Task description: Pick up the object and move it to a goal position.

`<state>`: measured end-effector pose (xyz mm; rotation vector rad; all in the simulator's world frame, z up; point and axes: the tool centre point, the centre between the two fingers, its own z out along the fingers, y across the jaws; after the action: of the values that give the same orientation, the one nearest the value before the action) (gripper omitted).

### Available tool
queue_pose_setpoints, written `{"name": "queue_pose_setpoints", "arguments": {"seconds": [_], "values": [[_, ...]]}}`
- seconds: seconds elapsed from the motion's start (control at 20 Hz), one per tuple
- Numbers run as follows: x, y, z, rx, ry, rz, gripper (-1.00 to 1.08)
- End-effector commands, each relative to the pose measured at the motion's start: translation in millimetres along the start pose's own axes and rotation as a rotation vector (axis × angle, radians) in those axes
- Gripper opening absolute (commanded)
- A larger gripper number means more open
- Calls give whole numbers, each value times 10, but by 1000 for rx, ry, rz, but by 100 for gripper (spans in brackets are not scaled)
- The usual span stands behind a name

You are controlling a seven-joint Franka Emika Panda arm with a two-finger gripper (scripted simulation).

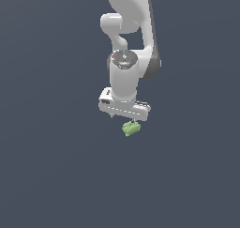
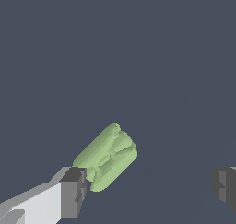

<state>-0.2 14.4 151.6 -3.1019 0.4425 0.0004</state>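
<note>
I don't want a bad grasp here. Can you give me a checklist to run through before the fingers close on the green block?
1. Small light-green ridged block in sight: ok.
2. White gripper open wider than block: ok.
3. Block between the dark fingers: ok, but close beside one, far from the other.
4. Block centred: not ok.
5. Fingers low enough around the block: cannot tell.
6. Goal position visible: not ok, no marker shows.
</note>
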Motion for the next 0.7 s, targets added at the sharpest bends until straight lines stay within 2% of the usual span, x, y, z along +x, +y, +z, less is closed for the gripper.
{"name": "queue_pose_setpoints", "arguments": {"seconds": [0.0, 0.65], "values": [[-25, -39, 54, 1, -2, 67, 100], [-158, -215, 318, 0, -5, 410, 100]]}}
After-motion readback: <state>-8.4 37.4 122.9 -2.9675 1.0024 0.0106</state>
